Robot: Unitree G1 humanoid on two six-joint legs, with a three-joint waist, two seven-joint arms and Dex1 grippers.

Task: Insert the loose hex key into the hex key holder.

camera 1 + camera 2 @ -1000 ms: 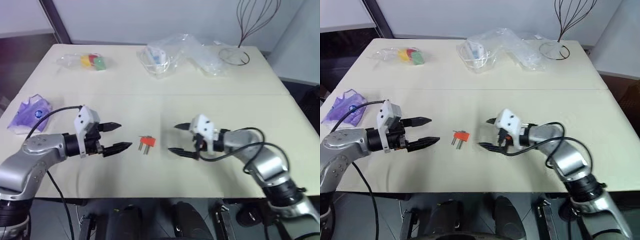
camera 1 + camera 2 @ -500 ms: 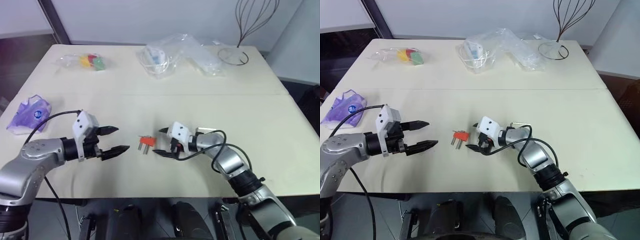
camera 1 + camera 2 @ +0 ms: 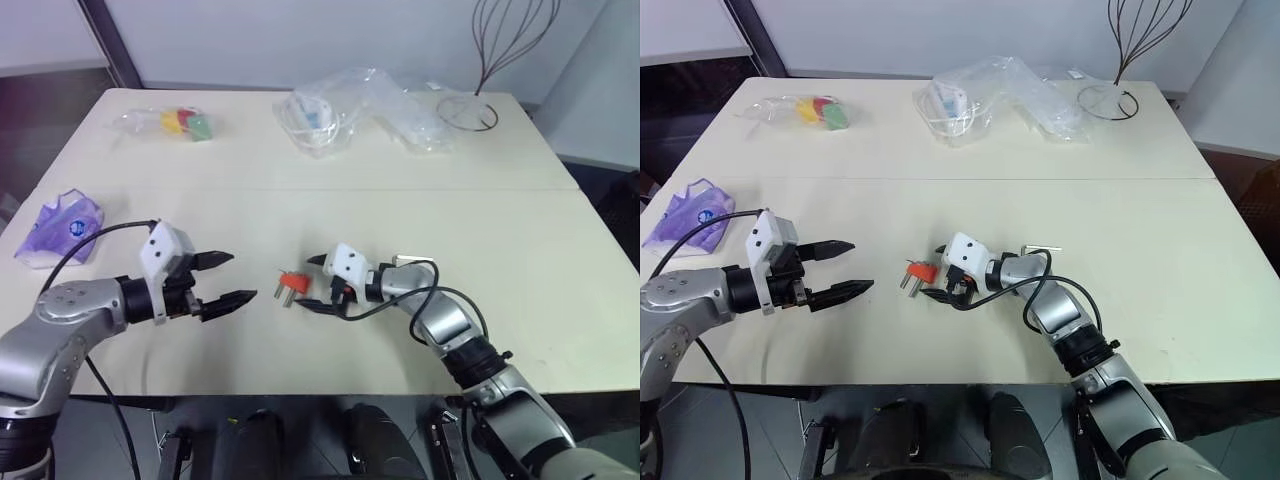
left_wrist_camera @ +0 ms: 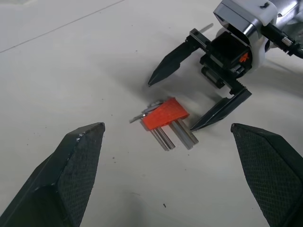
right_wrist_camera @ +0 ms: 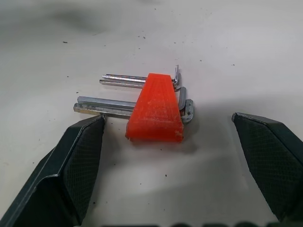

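The hex key holder (image 3: 291, 283) is a small orange block with a few metal keys through it, lying flat at the table's front centre. My right gripper (image 3: 307, 283) is open just to its right, with one fingertip beyond the block and one nearer than it. In the right wrist view the holder (image 5: 156, 109) lies just ahead of the spread fingers (image 5: 71, 161), untouched. My left gripper (image 3: 243, 276) hovers open a short way left of the holder (image 4: 164, 113), holding nothing. A thin silvery rod, likely the loose hex key (image 3: 1040, 249), lies on the table behind my right forearm.
At the back left is a clear bag (image 3: 180, 122) of red, yellow and green items. Crumpled clear bags (image 3: 350, 105) lie at the back centre, with a black wire frame (image 3: 478, 60) at the back right. A purple bag (image 3: 60, 225) sits at the left edge.
My right gripper has moved left and down toward the holder, so that its open fingers now stand either side of it. My left gripper has kept its place.
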